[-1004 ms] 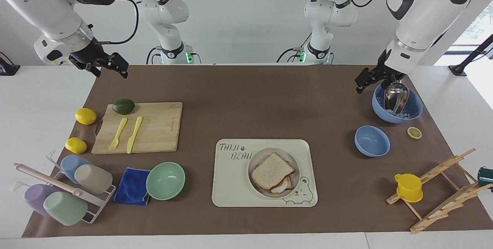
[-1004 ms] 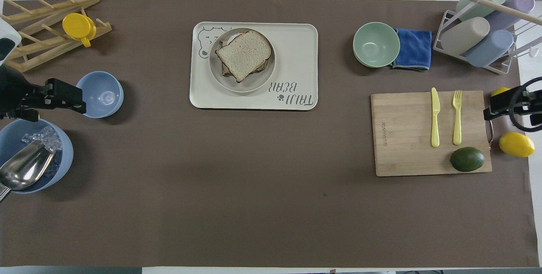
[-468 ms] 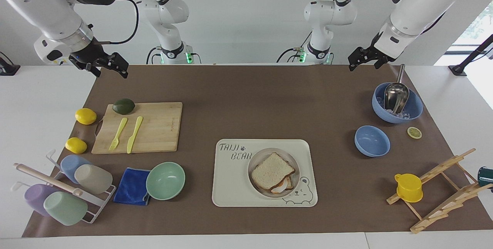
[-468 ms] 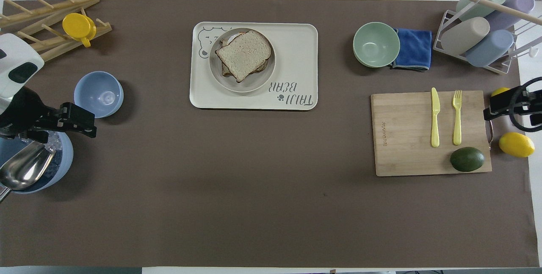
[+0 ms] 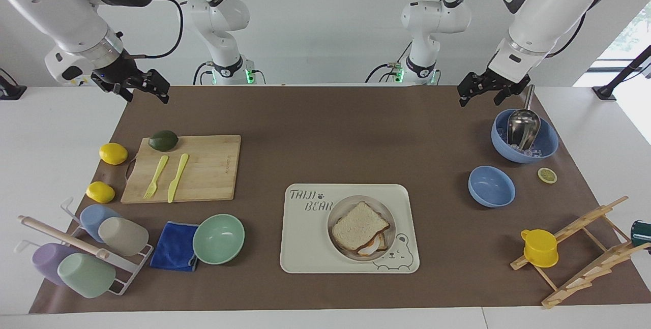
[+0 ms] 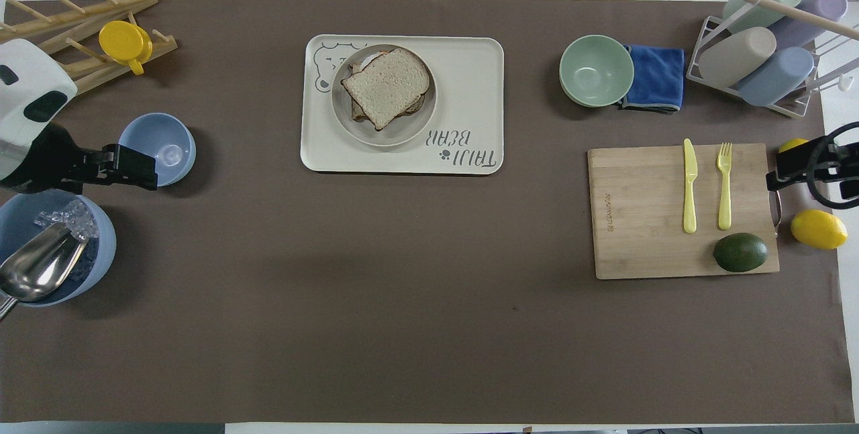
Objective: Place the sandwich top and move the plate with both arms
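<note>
Facing view, plate (image 5: 336,240) on bear tray (image 5: 305,247), mint bowl (image 5: 218,239) beside

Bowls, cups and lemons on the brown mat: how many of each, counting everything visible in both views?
Bowls: 3: large blue bowl with ice and metal scoop, small blue bowl, mint-green bowl.
Cups: 5: yellow cup on the wooden rack; blue, beige, purple and green cups on the wire rack.
Lemons: 3: two whole, one slice.
Total: 11.

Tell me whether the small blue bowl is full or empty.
Empty: the small blue bowl shows only its bare inside, unlike the big bowl holding ice and a scoop.
</note>
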You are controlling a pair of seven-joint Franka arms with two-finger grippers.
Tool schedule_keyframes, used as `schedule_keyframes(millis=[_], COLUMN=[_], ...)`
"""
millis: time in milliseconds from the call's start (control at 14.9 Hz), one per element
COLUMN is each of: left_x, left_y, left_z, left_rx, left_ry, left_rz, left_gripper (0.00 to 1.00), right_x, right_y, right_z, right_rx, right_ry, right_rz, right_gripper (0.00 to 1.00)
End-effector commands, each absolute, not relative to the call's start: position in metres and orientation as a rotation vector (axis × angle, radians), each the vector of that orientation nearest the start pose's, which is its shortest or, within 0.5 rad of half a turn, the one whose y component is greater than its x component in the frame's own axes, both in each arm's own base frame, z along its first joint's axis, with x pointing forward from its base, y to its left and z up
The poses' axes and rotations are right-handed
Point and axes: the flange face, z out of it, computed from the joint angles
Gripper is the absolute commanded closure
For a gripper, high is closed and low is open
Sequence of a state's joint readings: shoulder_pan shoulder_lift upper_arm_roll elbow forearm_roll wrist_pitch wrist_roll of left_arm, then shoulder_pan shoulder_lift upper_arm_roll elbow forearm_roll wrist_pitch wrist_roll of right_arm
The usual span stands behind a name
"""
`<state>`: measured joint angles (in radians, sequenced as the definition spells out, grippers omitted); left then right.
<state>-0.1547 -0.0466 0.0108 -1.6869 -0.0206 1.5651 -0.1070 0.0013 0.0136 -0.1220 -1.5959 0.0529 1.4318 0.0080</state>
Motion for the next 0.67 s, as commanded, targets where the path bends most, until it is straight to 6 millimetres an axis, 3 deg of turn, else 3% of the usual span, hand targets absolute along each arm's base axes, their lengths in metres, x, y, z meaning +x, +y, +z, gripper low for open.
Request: schedule_keyframes(millis=[0,602], left_x=[0.5285,0.5214], left_y=[-0.0748,-0.0798], left_z=[0.6055,0.6095], left_rx=[-3.124,-3.130], left_ry=[0.091,0.080], left_rz=[0.140,0.198], left_gripper=[0.00,0.00], right_x=[0.5326,0.5326], right_y=[-0.0608,-0.0608], right_z=[0.5963,0.5963], right_rx=[-3.057,-3.057], right_ry=[0.174,0.174], right_rz=[0.257,0.257], right_gripper=[0.00,0.00])
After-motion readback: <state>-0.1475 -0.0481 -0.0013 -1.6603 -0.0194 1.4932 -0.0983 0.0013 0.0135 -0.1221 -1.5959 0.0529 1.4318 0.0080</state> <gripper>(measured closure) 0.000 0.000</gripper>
